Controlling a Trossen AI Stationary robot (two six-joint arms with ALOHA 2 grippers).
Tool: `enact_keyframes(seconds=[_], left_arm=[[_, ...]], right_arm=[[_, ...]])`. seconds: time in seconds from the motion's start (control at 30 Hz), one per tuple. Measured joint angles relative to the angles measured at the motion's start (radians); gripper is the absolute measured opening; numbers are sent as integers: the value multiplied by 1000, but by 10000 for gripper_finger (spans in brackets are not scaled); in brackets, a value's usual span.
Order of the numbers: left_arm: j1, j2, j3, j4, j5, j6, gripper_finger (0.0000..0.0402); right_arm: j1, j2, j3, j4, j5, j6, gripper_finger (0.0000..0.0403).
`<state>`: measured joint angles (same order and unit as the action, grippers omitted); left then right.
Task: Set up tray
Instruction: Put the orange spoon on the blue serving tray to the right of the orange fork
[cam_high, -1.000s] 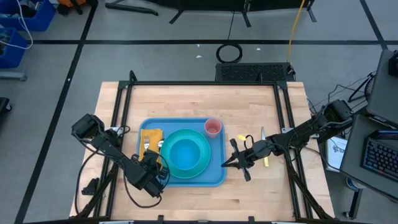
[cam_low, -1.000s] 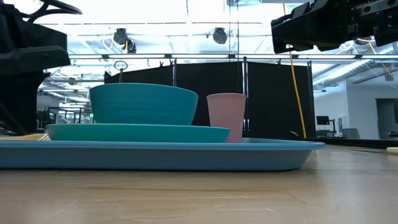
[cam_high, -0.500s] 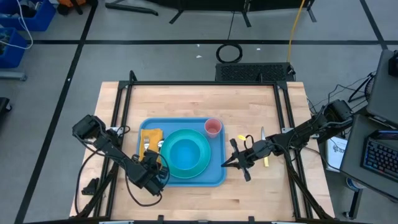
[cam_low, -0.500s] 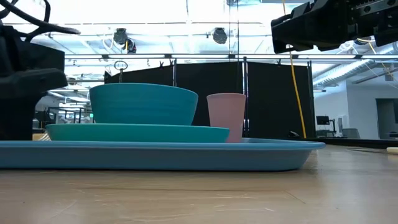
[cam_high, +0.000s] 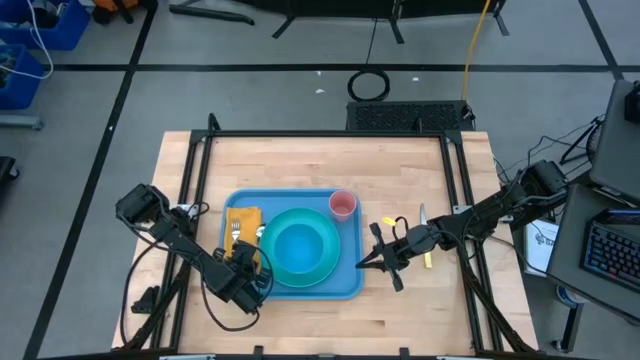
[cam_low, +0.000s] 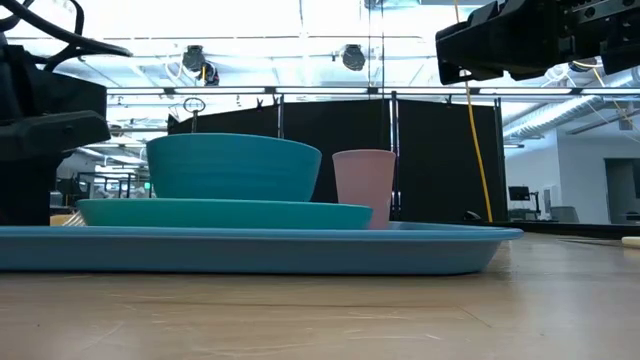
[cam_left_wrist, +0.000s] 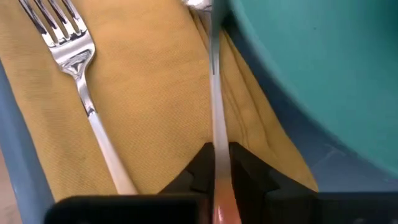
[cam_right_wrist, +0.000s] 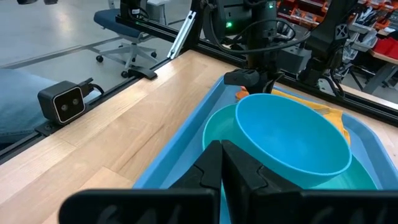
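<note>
left gripper (cam_left_wrist: 219, 163) clamps a spoon (cam_left_wrist: 214, 93) over the napkin (cam_left_wrist: 149, 93) on the tray (cam_high: 345, 285); right gripper (cam_right_wrist: 221, 163) closed, empty, beside the tray (fork (cam_left_wrist: 81, 74) shows in left wrist and high views).

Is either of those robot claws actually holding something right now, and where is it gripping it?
Yes. The left gripper pinches a slim piece of silverware near its handle end, over the orange napkin. The right gripper is shut and holds nothing.

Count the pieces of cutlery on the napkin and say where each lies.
2. A fork lies on the orange napkin, toward the tray's outer rim. A second utensil, its head out of view, is clamped by the left gripper beside the plate. Others may be hidden.
</note>
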<state>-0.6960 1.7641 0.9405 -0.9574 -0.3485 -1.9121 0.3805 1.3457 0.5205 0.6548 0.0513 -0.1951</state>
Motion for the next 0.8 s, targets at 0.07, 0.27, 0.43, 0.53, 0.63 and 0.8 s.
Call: enact_keyframes(seconds=[0.07, 0.27, 0.43, 0.53, 0.63, 0.8], left_arm=[[0, 0, 0, -2, 0, 0, 20], [0, 2, 10, -9, -1, 15, 47], [0, 5, 26, -23, 7, 25, 28], [0, 1, 30, -22, -2, 25, 11], [-2, 2, 30, -21, -4, 16, 11], [-7, 5, 45, -37, -14, 21, 6]], right_arm=[[0, 0, 0, 0, 0, 0, 0], [0, 0, 0, 0, 0, 0, 0], [0, 0, 0, 0, 0, 0, 0], [0, 0, 0, -1, 0, 0, 0], [0, 0, 0, -1, 0, 0, 0], [0, 0, 0, -1, 0, 0, 0]])
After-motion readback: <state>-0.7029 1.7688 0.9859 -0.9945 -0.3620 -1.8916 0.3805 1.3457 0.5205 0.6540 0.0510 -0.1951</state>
